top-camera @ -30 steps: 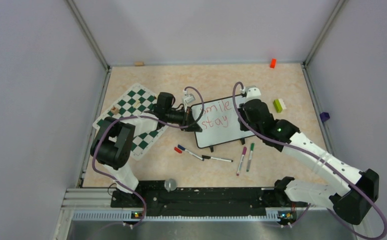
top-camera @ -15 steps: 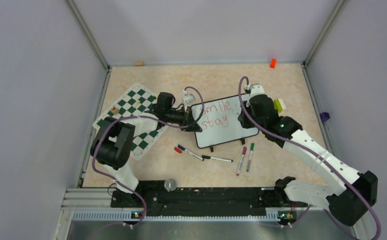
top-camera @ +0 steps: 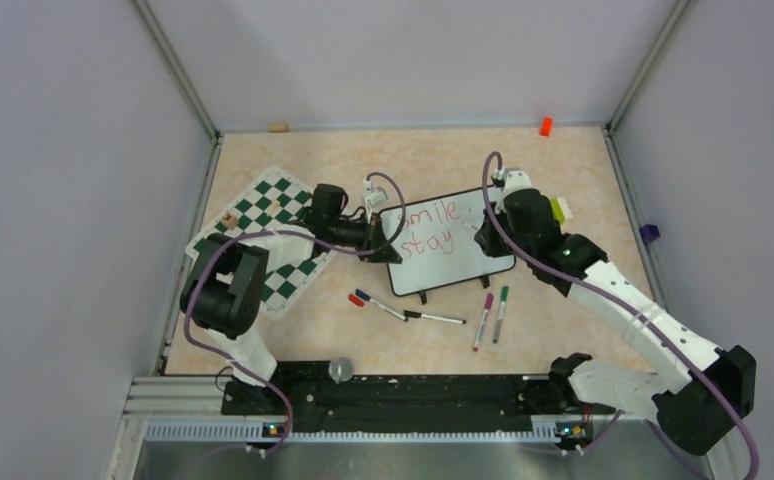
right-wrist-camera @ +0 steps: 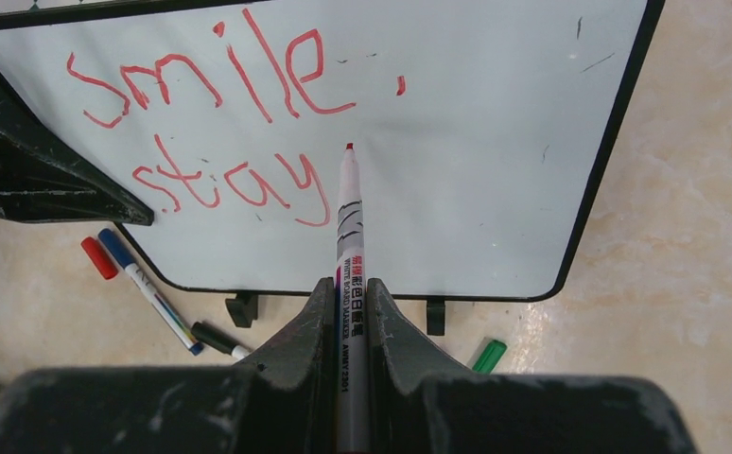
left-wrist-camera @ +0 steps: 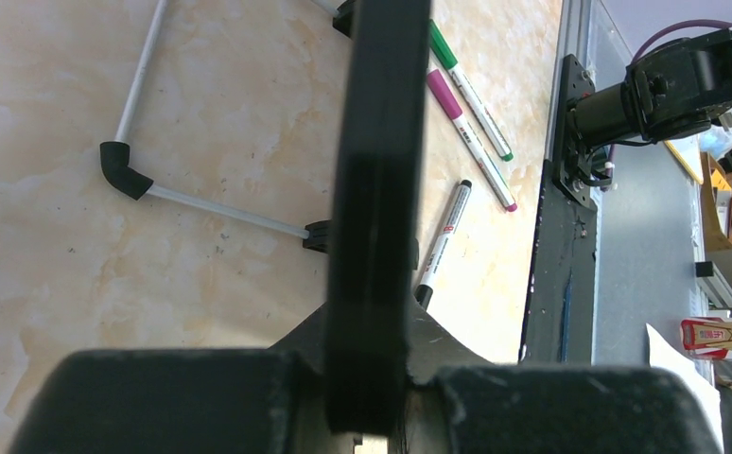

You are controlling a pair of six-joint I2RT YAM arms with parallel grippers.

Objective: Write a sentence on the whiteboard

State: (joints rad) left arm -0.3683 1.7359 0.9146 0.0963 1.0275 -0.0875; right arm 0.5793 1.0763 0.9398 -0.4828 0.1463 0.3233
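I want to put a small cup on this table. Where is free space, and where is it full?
Free: the strip between the whiteboard and the back wall, up to the orange block; the near patch between the chess mat and the blue marker. Crowded: before the board, among markers, and its ends, where the left gripper and right gripper work.

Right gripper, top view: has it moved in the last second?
Only slightly. The right gripper, holding the red marker, stayed over the right part of the whiteboard, near the green-and-white block beside it.
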